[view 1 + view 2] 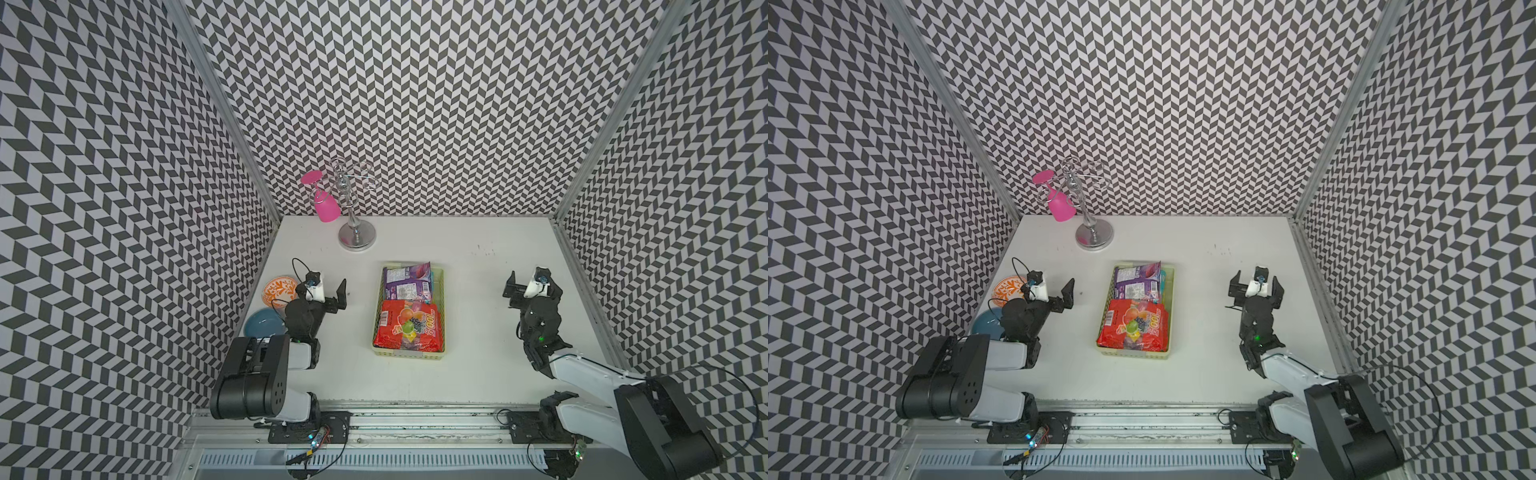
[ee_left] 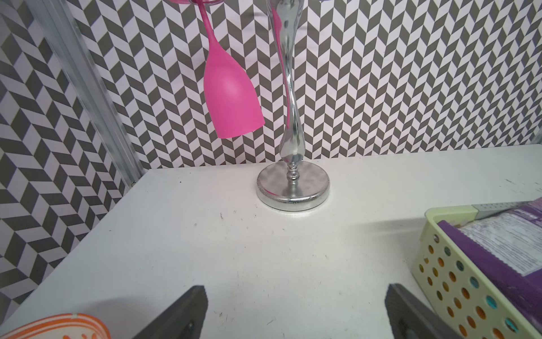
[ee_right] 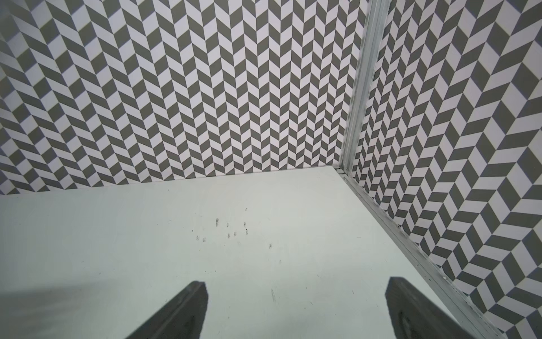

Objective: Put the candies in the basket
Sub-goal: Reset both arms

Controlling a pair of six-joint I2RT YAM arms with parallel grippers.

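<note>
The pale green basket (image 1: 409,354) (image 1: 1133,355) stands in the middle of the white table. Inside it lie candies: a purple bag (image 1: 405,282) (image 1: 1136,280) at the far end and a red bag (image 1: 407,328) (image 1: 1133,326) at the near end. A teal edge (image 1: 432,276) peeks out beside the purple bag. My left gripper (image 1: 328,286) (image 1: 1054,286) hovers left of the basket, open and empty. My right gripper (image 1: 532,279) (image 1: 1257,277) is well to the right, open and empty too. In the left wrist view, the left gripper (image 2: 296,290) is over bare table, with the basket's corner (image 2: 440,264) and the purple bag (image 2: 498,249) beside it. The right gripper (image 3: 296,284) faces a bare corner.
A chrome glass stand (image 1: 356,237) (image 2: 293,187) with a hanging pink glass (image 1: 326,208) (image 2: 231,94) stands at the back left. An orange-and-white bowl (image 1: 279,289) and a blue dish (image 1: 262,324) sit by the left wall behind my left arm. Patterned walls close in three sides.
</note>
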